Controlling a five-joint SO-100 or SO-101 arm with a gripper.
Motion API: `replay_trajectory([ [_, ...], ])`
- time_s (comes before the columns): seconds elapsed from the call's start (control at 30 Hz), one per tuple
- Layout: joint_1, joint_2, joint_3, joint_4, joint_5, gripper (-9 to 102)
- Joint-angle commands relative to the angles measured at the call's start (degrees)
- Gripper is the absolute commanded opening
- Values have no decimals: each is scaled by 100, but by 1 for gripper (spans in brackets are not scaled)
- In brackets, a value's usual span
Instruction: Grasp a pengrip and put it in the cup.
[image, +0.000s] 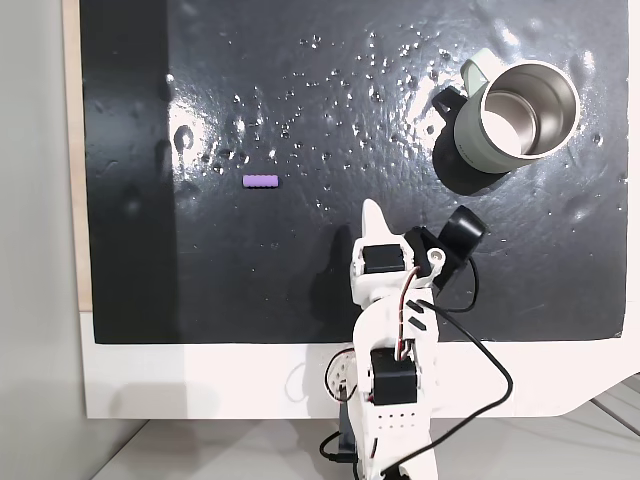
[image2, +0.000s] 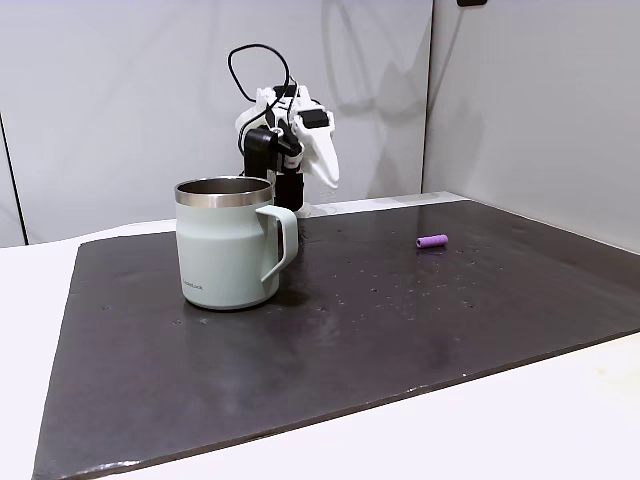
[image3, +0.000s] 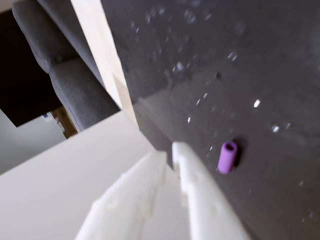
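- Wrist view had the hand (image3: 172, 152) with its two white fingers pressed together, holding nothing, tips still well away from the pengrip (image3: 227, 157).
- Pengrip lay alone on the dark mat (image: 300, 280), well apart from the cup (image: 518, 117), which stood upright at the far side in a fixed view.
- Risk one: a descent with fingers not parted would likely have shoved the little ribbed tube aside.
- Risk two: it looked round and soft, so a off-centre pinch could have rolled or squirted it away.
- Risk three: on the carry, the cup's handle (image2: 279, 238) and rim invited a clip, tipping the cup on the desk.
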Motion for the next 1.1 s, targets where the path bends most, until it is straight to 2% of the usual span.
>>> replay_trajectory([
  [0.0, -167, -1239, -1600, 396, -62, 0],
  [0.2, -483, -2865, -3217, 1397, 97, 6],
  [0.57, -1564, -6038, -6188, 3190, 1679, 19],
  [1.07, -1890, -8789, -8253, 3349, 2197, 20],
])
